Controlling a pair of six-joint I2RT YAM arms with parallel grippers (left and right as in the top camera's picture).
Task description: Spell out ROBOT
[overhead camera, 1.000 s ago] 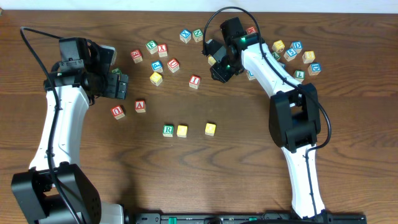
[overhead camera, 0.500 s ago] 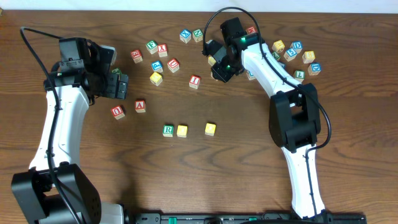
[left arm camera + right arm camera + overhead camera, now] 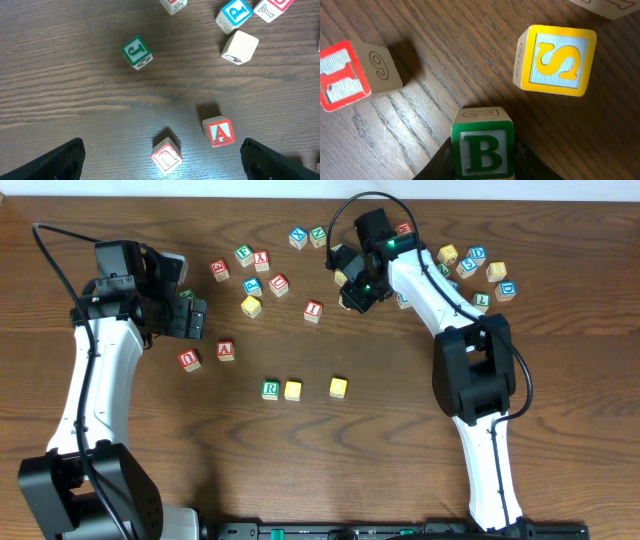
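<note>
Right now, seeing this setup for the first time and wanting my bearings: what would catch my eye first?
The right gripper, far side of the table, has its fingers against both sides of a green B cube. Nearer the front a green R cube and a yellow cube sit together, then a gap and a second yellow cube. The left gripper hangs wide open near a red A cube.
</note>
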